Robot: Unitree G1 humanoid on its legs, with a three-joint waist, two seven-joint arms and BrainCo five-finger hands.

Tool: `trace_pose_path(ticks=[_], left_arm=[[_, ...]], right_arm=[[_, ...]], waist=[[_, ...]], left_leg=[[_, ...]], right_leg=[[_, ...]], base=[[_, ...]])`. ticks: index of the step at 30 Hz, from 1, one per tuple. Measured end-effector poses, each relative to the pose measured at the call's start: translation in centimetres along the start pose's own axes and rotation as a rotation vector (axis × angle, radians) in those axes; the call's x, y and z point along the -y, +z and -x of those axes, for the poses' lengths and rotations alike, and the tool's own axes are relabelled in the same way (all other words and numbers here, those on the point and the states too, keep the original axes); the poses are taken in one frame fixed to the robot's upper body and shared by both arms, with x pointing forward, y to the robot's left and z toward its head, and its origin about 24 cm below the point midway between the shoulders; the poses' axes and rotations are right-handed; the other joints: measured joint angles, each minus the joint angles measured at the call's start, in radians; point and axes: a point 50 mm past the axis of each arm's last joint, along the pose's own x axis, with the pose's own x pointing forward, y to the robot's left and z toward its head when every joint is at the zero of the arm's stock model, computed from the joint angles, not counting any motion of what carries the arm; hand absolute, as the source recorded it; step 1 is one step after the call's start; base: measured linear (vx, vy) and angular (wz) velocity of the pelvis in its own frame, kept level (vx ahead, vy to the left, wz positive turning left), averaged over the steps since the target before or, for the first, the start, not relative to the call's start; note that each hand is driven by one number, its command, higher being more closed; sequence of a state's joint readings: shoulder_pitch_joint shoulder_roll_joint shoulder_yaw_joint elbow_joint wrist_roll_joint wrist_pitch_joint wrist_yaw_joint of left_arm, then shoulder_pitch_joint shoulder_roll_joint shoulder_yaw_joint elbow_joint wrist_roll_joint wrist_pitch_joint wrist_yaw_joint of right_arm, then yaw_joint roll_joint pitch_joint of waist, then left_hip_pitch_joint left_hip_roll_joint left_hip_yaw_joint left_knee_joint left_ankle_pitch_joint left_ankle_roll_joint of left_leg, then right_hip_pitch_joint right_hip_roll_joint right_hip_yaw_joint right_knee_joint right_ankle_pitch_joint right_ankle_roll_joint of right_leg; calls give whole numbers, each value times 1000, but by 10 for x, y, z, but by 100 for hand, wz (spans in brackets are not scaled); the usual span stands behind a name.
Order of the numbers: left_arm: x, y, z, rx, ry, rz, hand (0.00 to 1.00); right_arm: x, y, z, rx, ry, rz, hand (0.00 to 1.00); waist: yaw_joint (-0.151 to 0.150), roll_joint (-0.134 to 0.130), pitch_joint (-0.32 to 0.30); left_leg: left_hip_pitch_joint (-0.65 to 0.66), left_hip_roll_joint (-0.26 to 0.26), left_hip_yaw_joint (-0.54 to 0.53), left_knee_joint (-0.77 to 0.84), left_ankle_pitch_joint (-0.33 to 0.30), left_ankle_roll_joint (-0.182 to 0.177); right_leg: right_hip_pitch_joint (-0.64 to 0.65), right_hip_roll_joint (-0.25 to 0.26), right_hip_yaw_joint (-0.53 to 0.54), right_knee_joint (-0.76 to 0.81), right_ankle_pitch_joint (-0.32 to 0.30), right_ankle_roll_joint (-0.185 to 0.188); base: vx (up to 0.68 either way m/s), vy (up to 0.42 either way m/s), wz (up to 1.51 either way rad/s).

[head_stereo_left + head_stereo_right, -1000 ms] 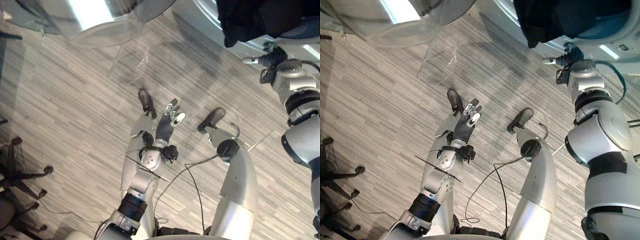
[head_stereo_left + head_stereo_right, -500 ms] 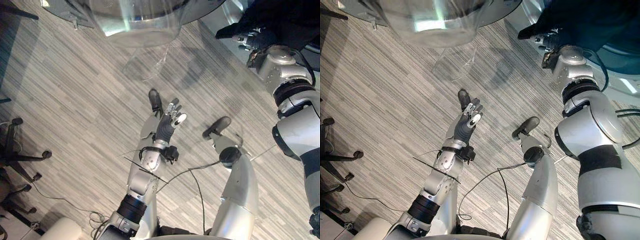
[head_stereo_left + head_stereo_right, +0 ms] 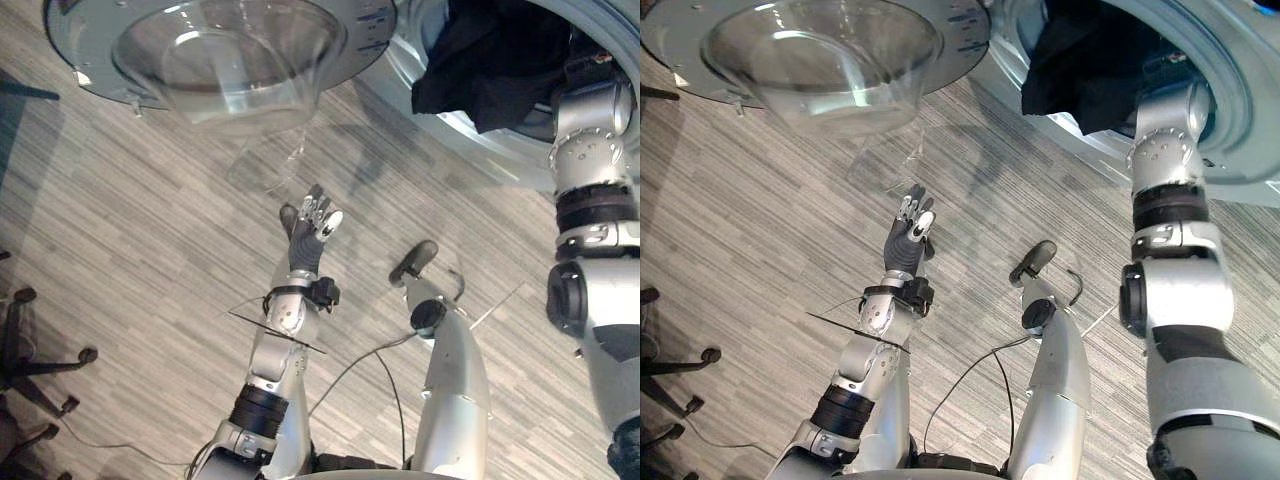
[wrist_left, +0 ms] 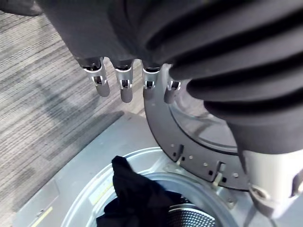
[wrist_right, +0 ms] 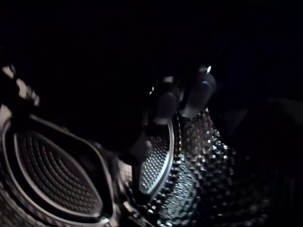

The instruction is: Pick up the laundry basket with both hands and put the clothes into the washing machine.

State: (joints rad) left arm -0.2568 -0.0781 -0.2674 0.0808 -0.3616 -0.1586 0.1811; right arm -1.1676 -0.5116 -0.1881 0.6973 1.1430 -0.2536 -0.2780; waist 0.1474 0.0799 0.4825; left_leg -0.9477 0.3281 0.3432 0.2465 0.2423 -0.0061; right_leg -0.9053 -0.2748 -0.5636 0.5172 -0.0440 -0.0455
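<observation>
The left robot hand (image 3: 313,228) is hovering over the striped grey floor (image 3: 130,250), well apart from everything else, with its fingers (image 4: 124,89) lying straight and side by side and gripping nothing. Past those fingers in the left wrist view, the washing machine (image 3: 470,150) is showing its round mouth. The machine's door (image 3: 230,60) is standing swung wide open on the robot's left of that mouth, its clear glass bowl bulging toward the camera. The black clothes (image 3: 490,65) are bunching in the mouth, one dark fold spilling out over the lower rim, just beside the right forearm. The right arm is reaching up into the opening, and the right robot hand (image 5: 166,105) is sitting deep inside the perforated metal drum (image 5: 199,165), in heavy shadow with dark cloth around it. Whether that robot hand is spread, pressed together or pinching the cloth cannot be told. A dark chair base (image 3: 45,370) is standing on the floor at the robot's far left.
</observation>
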Motion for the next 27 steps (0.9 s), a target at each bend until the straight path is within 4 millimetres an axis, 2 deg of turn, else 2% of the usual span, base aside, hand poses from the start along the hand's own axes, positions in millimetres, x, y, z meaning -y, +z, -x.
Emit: trace_pose_path(ticks=[3,4,7,9,12,14,16,18,19,20,21,23,25,27], left_arm=[[-2,-2,1,-3,14,-1,0],[-2,-2,1,-4,15,-1,0],[-3,-4,2,-9,24,-3,0],[-4,-5,3,-10,28,-3,0],[-6,-6,5,-14,33,-5,0],[-11,-5,5,-11,51,-7,0],[-19,-5,7,-10,82,-8,0],[-20,-4,7,-8,87,-12,0],[-22,-4,7,-5,92,-16,0],[-26,-2,6,3,104,-19,0],[-27,-1,6,4,103,-19,0],[-34,2,6,16,126,-28,0],[-36,3,6,23,136,-28,0],[-36,4,5,25,137,-28,0]], right_arm=[[35,11,10,63,-190,-65,100],[41,13,12,77,-222,-56,0],[63,21,19,126,-352,-16,0],[71,21,23,128,-358,13,0],[86,9,34,109,-300,36,0],[93,-15,49,28,-222,79,0],[112,-58,83,-123,-209,95,0],[137,-94,123,-279,-240,122,0],[144,-112,143,-366,-246,142,0],[153,-138,170,-496,-270,163,0],[154,-142,175,-519,-272,165,0],[155,-174,206,-698,-252,190,0],[156,-182,212,-757,-226,219,0],[154,-185,203,-767,-202,249,0]], waist=[[15,-1,0],[20,-1,0],[22,-1,0],[23,-1,0],[15,-2,1],[-13,-12,-2],[-36,-42,-15],[-50,-50,-19],[-52,-50,-19],[-55,-50,-19],[-54,-50,-19],[-49,-50,-18],[-47,-50,-18],[-43,-50,-18]], left_leg=[[18,-5,1,24,-18,18],[19,-5,0,35,-29,19],[21,-13,1,79,-57,31],[32,-15,2,85,-88,25],[35,-16,18,120,-137,27],[36,-16,21,138,-158,26],[38,-14,27,142,-171,20],[42,-14,30,136,-171,19],[42,-14,32,134,-172,19],[42,-13,37,130,-171,18],[42,-13,38,128,-171,18],[42,-20,35,112,-170,6],[32,-36,18,107,-165,-1],[-6,-53,-9,116,-161,-6]], right_leg=[[54,-2,-16,-37,10,9],[62,-3,-17,-40,11,10],[91,-5,-6,-74,24,30],[101,-3,9,-103,40,42],[104,-3,41,-131,62,63],[110,-3,50,-144,68,70],[108,0,59,-158,69,72],[108,1,61,-160,69,72],[106,1,63,-160,69,72],[100,2,67,-155,69,72],[98,1,68,-154,69,72],[91,-6,59,-137,60,66],[75,-31,50,-88,31,65],[37,-62,37,-22,-9,62]], base=[[71,-12,14],[41,-7,5],[11,1,1],[0,22,-18],[-8,40,-25],[-9,27,-19],[-8,-3,-16],[2,-27,-5],[6,-43,-5],[4,-37,-6],[-1,-47,-5],[0,-52,15],[1,-52,37],[-8,-52,43]])
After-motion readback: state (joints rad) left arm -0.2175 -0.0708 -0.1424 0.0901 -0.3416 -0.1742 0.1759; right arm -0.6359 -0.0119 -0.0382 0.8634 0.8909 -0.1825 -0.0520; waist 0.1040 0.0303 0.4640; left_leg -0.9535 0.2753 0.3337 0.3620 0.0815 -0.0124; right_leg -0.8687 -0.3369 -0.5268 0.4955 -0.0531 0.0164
